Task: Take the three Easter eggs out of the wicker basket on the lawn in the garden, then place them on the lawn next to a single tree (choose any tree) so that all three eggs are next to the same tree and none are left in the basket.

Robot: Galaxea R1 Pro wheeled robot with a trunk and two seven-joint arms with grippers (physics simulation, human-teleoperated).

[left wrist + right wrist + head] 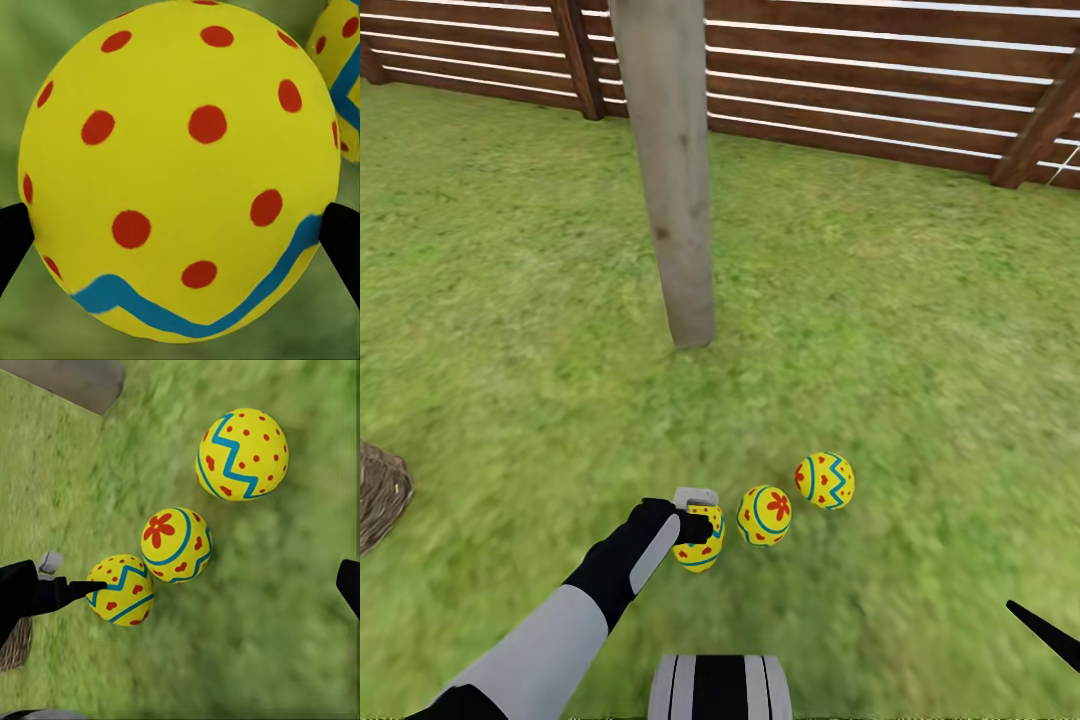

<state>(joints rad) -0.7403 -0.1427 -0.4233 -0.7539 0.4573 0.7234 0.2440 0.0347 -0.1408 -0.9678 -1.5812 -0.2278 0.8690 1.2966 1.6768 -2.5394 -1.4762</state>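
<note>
While left claw [698, 527] grips it, egg [180, 169] yellow, red-dotted, blue-zigzagged.

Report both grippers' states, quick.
Left gripper: shut on the nearest Easter egg.
Right gripper: open, holding nothing.

surface: the lawn [920, 330], short green grass, flat, running back to a brown slatted fence [860, 90]
tree: pale grey-tan trunk [670, 170] rises upright from the grass, in front of the fence
eggs: three yellow painted eggs lie in a slanting row on the grass, on the near side of the trunk
far egg [824, 480]: blue zigzag, apart from the others
middle egg [764, 515]: red flower, just beside the near one
near egg [699, 540]: red dots
wicker basket [380, 495]: at the left edge, well apart from the eggs
</note>
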